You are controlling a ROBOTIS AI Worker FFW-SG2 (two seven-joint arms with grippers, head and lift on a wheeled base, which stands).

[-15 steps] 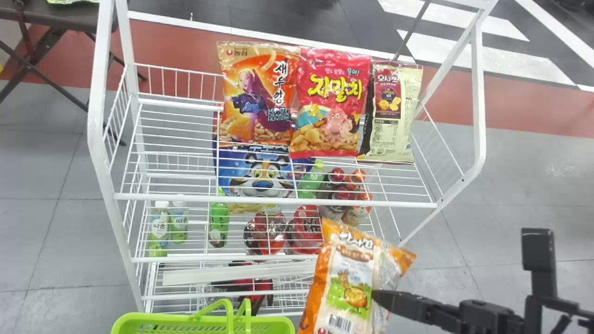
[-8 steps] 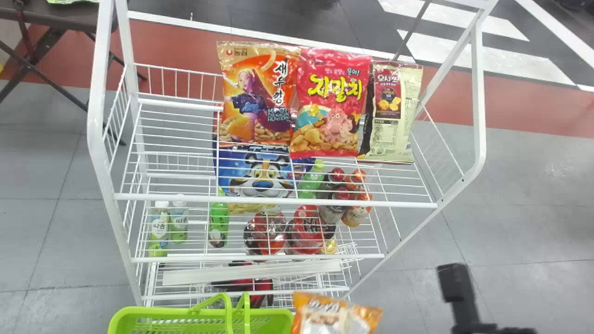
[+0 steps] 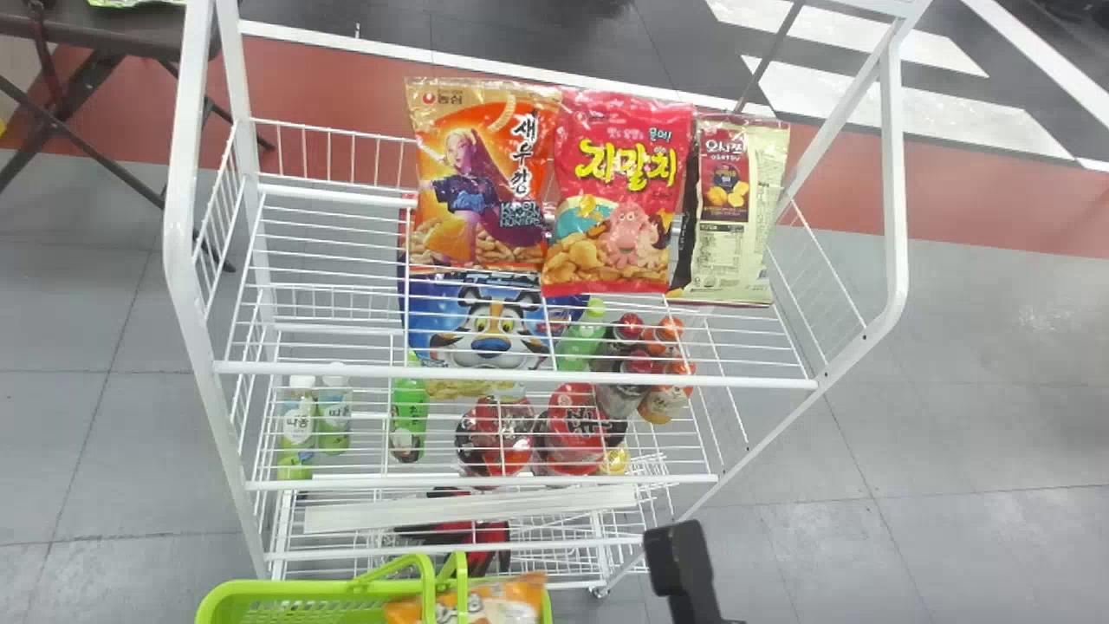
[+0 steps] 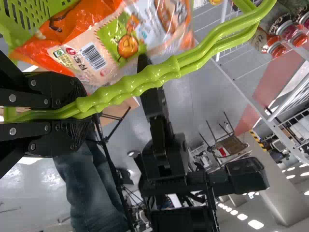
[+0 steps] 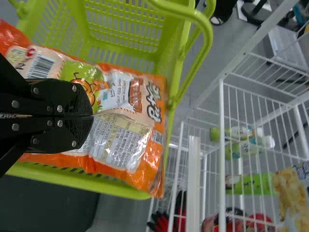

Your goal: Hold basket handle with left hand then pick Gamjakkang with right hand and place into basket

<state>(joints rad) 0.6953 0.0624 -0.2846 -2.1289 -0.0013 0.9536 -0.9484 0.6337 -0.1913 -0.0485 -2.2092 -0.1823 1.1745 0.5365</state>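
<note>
Both basket handles are clamped in the left gripper; the right gripper pinches Gamjakkang. Probably light, slick, crushable: best held mid-bag.

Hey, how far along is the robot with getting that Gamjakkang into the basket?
Handle grip and pick look done: the left claw is closed on the handle. In hand, the right claw pinches the Gamjakkang over the open basket. Left: lowering it if needed, and releasing it.

Carries the orange-and-cream plastic Gamjakkang bag leftward and down, from right of the green plastic basket to its opening, bringing the black right arm along.
</note>
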